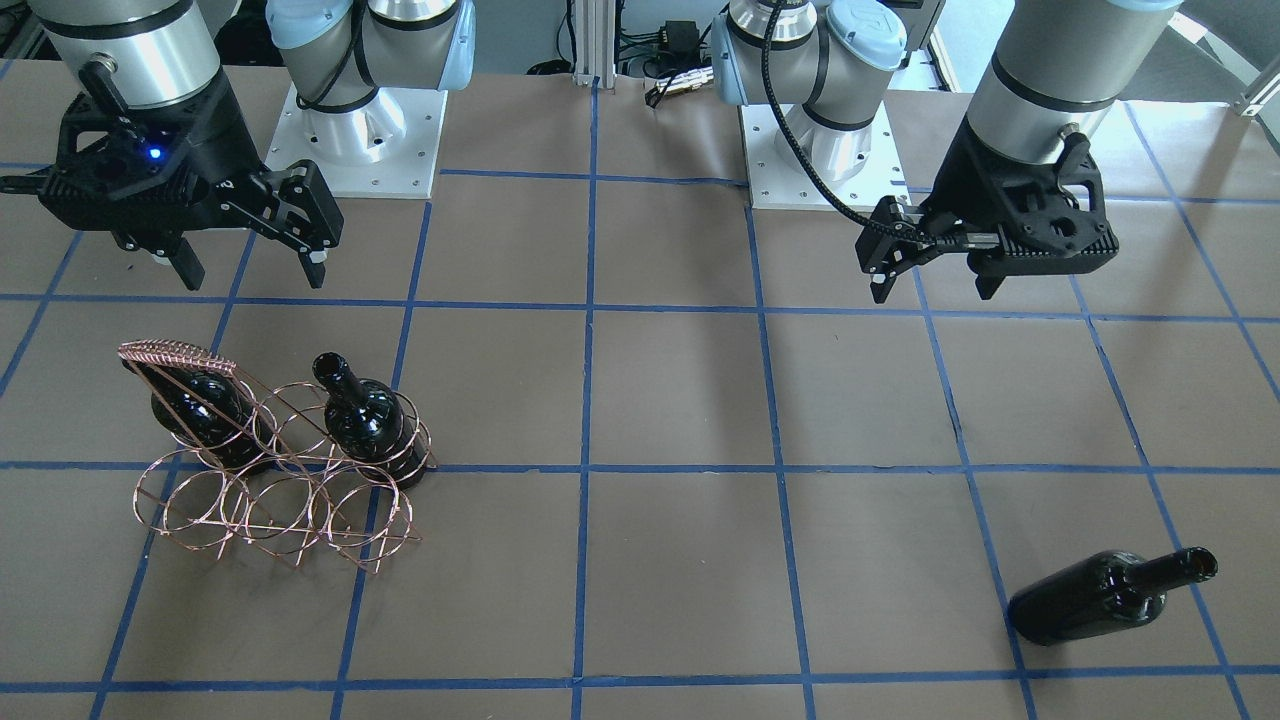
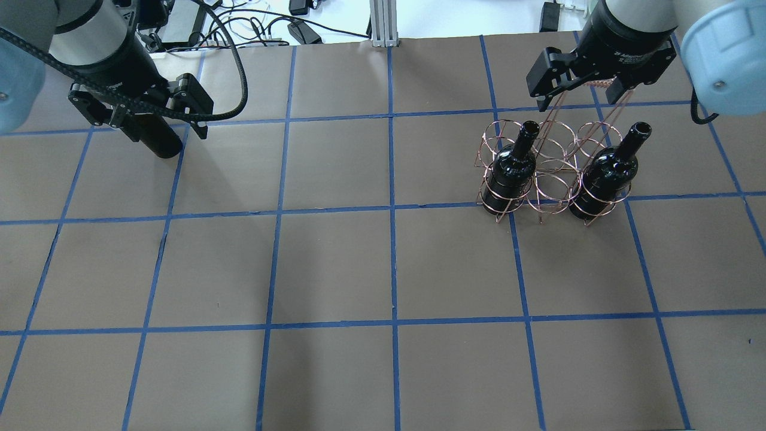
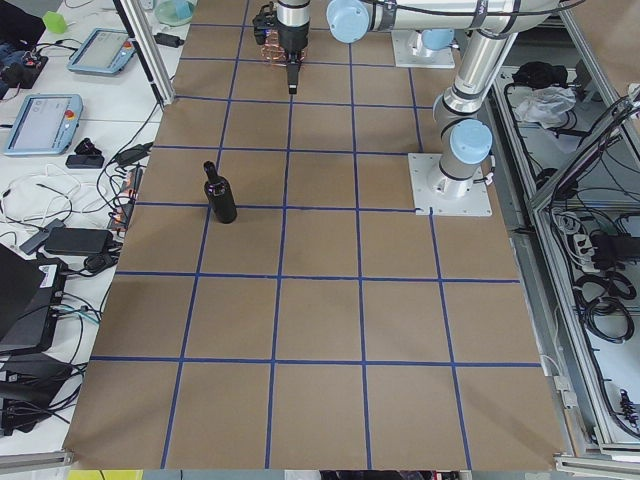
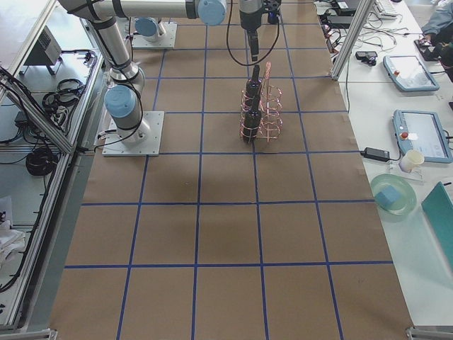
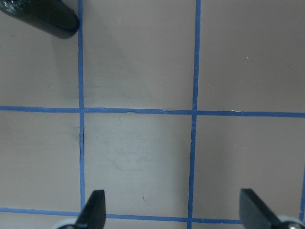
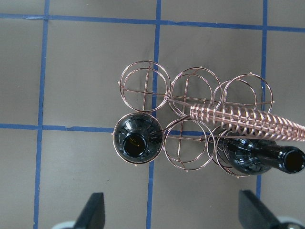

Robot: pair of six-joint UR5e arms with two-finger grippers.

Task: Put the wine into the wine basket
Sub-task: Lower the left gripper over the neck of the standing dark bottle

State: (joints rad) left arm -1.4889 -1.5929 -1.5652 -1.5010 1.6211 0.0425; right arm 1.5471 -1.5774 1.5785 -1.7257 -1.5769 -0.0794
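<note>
A glossy black wine bottle [image 1: 1090,600] stands alone on the table, upright in the exterior left view [image 3: 220,198]. My left gripper [image 1: 930,290] hangs open and empty above the table, on the robot's side of that bottle. Only the bottle's edge [image 5: 45,16] shows at the top left of the left wrist view. The copper wire basket [image 1: 270,505] holds two identical bottles [image 2: 511,170] [image 2: 604,176] in its end rings on one row. My right gripper [image 2: 577,96] is open and empty above the basket's woven handle [image 6: 248,121].
The table is brown, with a grid of blue tape lines [image 2: 392,209]. The two arm bases [image 1: 355,140] [image 1: 815,150] stand at the robot's edge. Cables, tablets and a bowl lie on a bench along the table's side opposite the arm bases.
</note>
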